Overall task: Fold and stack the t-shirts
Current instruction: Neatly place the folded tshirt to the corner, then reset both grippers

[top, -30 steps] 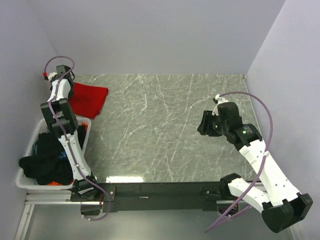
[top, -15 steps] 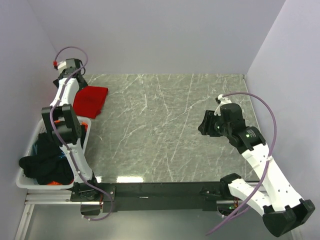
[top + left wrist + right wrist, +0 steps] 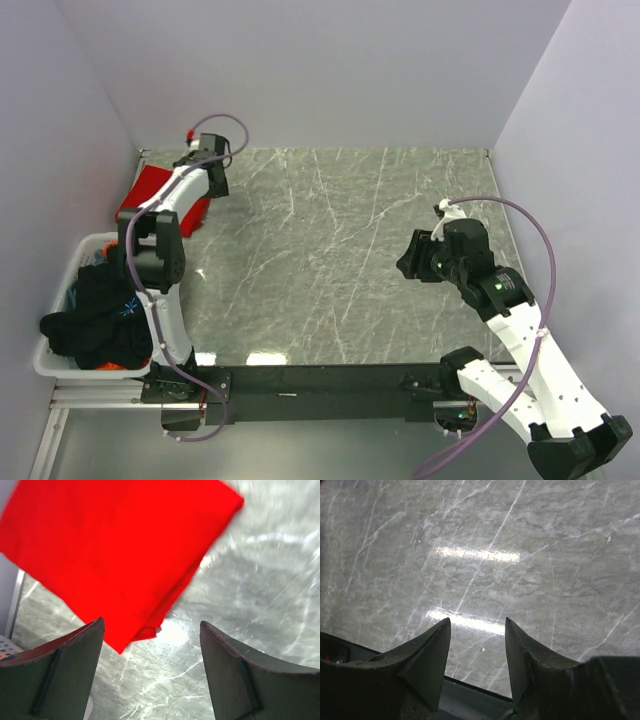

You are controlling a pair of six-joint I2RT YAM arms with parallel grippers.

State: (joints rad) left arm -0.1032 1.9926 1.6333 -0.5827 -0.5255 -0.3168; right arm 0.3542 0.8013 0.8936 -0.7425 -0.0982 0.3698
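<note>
The grey worktop point(image 3: 330, 260) has just one folded shirt on it. The white basket point(image 3: 48, 362) by the near left corner holds a heap of black t-shirts point(image 3: 95, 325) (one has a small blue mark). They are not folded yet, so most of the job is left. The red t-shirt point(image 3: 115, 550) lies folded at the far left corner. The left gripper point(image 3: 151, 625) hangs over its edge, wide open and empty. The right gripper point(image 3: 477, 622) is open too, near the right edge, well apart from any shirt.
</note>
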